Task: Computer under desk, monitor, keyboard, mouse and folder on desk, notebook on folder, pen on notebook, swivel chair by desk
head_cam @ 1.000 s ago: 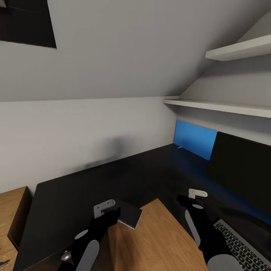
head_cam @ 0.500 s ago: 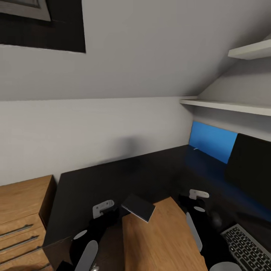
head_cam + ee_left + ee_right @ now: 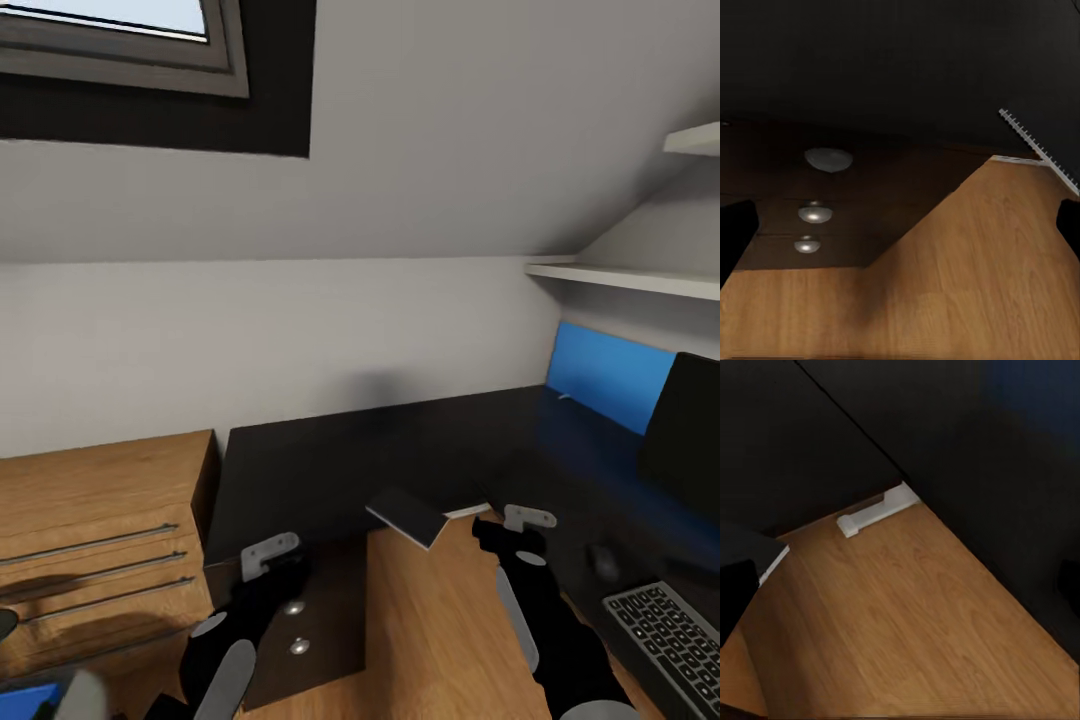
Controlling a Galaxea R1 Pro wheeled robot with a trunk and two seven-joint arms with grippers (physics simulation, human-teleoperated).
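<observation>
Keyboard (image 3: 668, 640): on counter (image 3: 330, 460), by monitor (image 3: 688, 435)
Mouse (image 3: 603, 560): beside keyboard
Folder, notebook, pen, chair: judged pending
Left gripper (image 3: 272, 556), right gripper (image 3: 520, 522): fingers' opening cannot be told; nothing seen held

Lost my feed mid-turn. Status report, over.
Both claws, left and right, hold nothing. Keyboard and monitor on desk. Dark notebook overhangs desk edge.

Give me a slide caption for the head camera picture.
Robot arms over the black desk, keyboard and monitor at right.
</observation>
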